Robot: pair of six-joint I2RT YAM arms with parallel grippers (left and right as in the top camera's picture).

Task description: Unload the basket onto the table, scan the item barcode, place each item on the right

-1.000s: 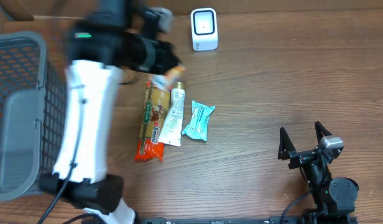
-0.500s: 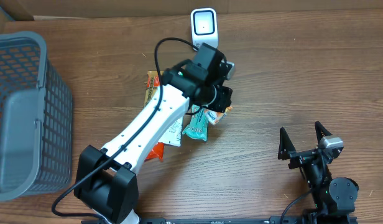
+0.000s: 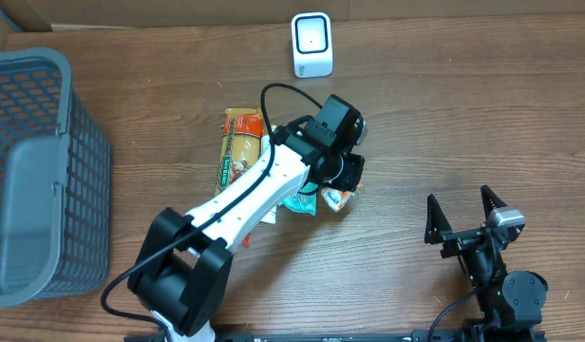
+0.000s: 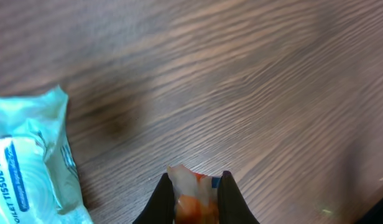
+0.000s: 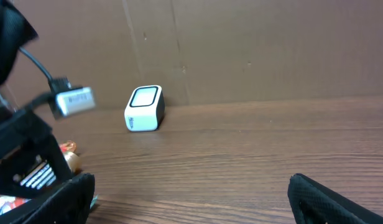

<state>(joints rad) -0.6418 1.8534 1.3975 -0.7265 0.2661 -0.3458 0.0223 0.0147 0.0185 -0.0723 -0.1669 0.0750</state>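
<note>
- Overhead: the left gripper (image 3: 342, 190) is reaching over the middle of the table (image 3: 444, 114), its jaws pinched tight on a small orange-and-white packet (image 3: 334, 199). No barcode is showing on it. The arm is hiding part of the teal tissue pack (image 3: 297, 201) and of the long snack bag (image 3: 237, 152) on the left. The scanner (image 3: 311, 45) is standing well apart at the far edge. The grey basket (image 3: 36, 161) is being cut off at the left. The right gripper (image 3: 459, 198) is sitting near right, jaws spread wide and holding nothing.
- Left wrist: two fingers (image 4: 163, 198) are clamping the packet, whose lower part is running out of frame and whose print is blurring. The tissue pack is being cropped at the left edge.
- Right wrist: only the fingertips (image 5: 341, 199) are showing, wide apart in the bottom corners. The scanner is standing left of centre, and the other arm is appearing blurred and cut off.
</note>
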